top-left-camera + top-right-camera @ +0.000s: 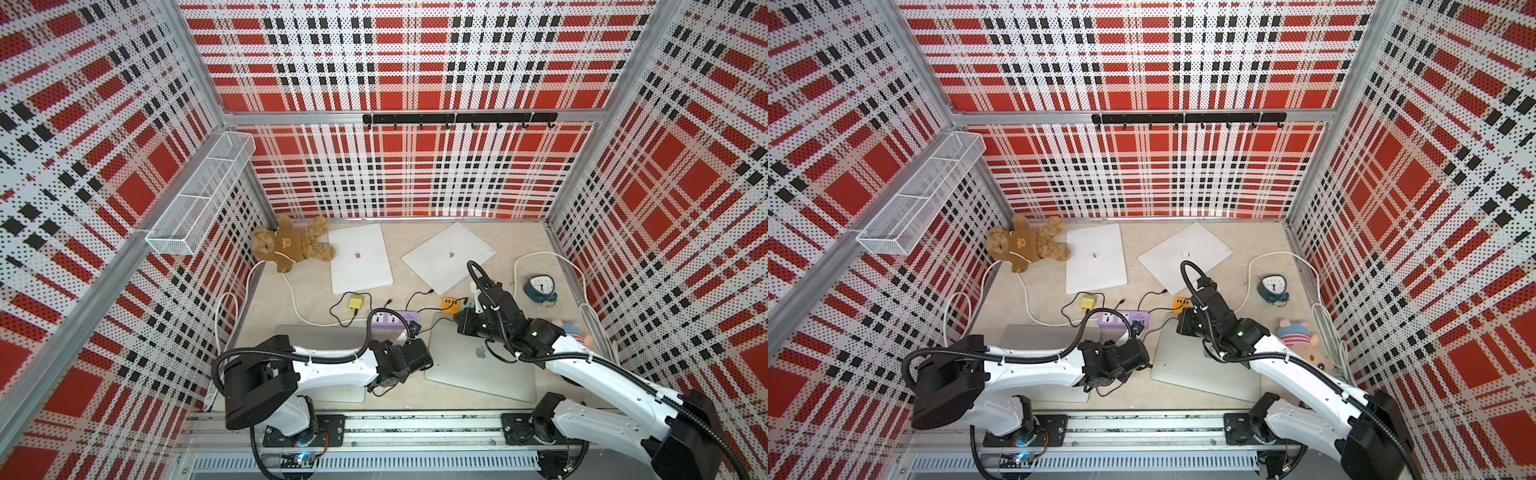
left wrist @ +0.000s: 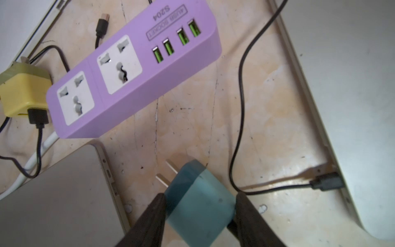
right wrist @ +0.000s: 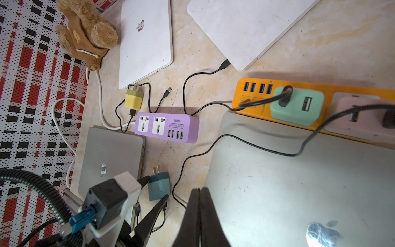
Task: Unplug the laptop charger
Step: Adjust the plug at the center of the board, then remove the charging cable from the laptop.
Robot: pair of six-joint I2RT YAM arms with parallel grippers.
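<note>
The laptop charger [image 2: 192, 186] is a teal block with two bare prongs [image 2: 168, 173], out of any socket and held just above the table. My left gripper [image 2: 201, 195] is shut on it, one finger on each side. The charger [image 3: 159, 186] hangs in front of the purple power strip [image 2: 132, 70], whose two sockets are empty. In both top views the left gripper [image 1: 411, 329] [image 1: 1136, 330] sits just before that strip [image 1: 388, 322]. My right gripper [image 3: 199, 189] is shut on nothing, over the edge of the right silver laptop [image 3: 299, 181].
A black cable [image 2: 239, 107] runs to a plug [image 2: 327, 181] in the right silver laptop. An orange power strip [image 3: 256, 96] carries a mint charger [image 3: 297, 107]. A yellow charger [image 3: 133, 99], two white laptops [image 1: 359, 257] [image 1: 449, 257], a left silver laptop [image 3: 109, 158], teddy bear [image 1: 291, 243] and clock [image 1: 540, 286] surround them.
</note>
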